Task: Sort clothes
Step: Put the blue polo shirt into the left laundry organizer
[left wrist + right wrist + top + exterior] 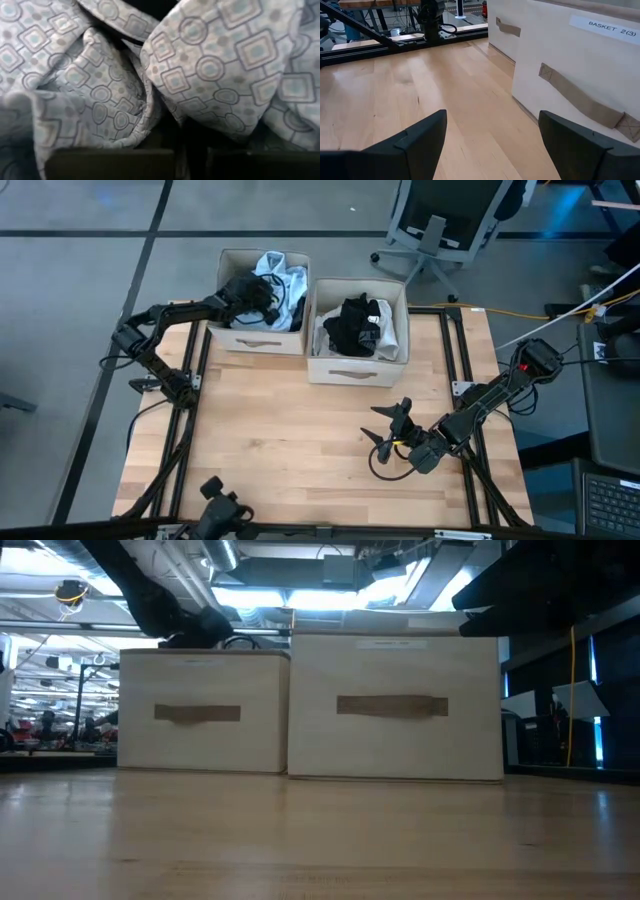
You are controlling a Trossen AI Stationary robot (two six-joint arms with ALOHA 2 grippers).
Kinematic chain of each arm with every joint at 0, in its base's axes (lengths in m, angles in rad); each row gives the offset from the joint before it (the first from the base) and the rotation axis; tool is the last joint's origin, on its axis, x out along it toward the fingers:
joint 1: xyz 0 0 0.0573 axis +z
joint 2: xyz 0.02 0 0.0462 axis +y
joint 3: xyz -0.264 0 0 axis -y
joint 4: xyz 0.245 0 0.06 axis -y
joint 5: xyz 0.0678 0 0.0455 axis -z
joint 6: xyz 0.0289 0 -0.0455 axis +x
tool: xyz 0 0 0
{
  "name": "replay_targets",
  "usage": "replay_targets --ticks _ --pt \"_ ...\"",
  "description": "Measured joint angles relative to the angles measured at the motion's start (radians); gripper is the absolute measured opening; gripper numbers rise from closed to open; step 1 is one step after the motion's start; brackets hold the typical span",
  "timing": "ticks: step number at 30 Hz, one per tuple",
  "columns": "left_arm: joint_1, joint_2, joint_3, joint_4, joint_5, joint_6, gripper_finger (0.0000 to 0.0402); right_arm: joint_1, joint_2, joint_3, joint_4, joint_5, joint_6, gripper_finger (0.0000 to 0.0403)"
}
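Two beige fabric boxes stand at the table's far side: the left box (255,340) and the right box (350,370). The left box holds a pale blue-grey patterned garment (287,280); the right box holds a black garment (355,320) on white cloth. My left gripper (262,288) reaches down into the left box and is shut at the patterned garment (200,65). My right gripper (385,435) is open and empty, well above the bare table in front of the right box (580,65). My left gripper comes at the patterned garment from above inside the left box. The fingers (110,165) show only as dark edges, so how many layers they hold, if any, cannot be told. The garment lies crumpled in the box.
Both boxes show from the front in the low view (200,710), with the right box (395,705) beside the left. Bare wooden table (290,440) lies in front of them. A black metal frame (465,380) runs along the table's sides. An office chair (440,220) stands beyond the far edge.
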Motion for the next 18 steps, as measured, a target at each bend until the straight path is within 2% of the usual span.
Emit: replay_targets --ticks 5,11,18 --pt "0.001 -0.002 0.000 0.009 0.001 -0.032 0.0034 0.000 0.000 0.000 0.000 -0.018 0.000 0.0316" --pt "0.001 -0.011 0.005 0.005 0.000 -0.056 0.0096 0.000 0.000 0.000 0.001 -0.018 0.000 0.0316" --pt "0.000 -0.178 -0.007 -0.059 0.004 -0.076 0.0135 0.000 0.000 0.000 0.001 -0.018 0.000 0.0316"
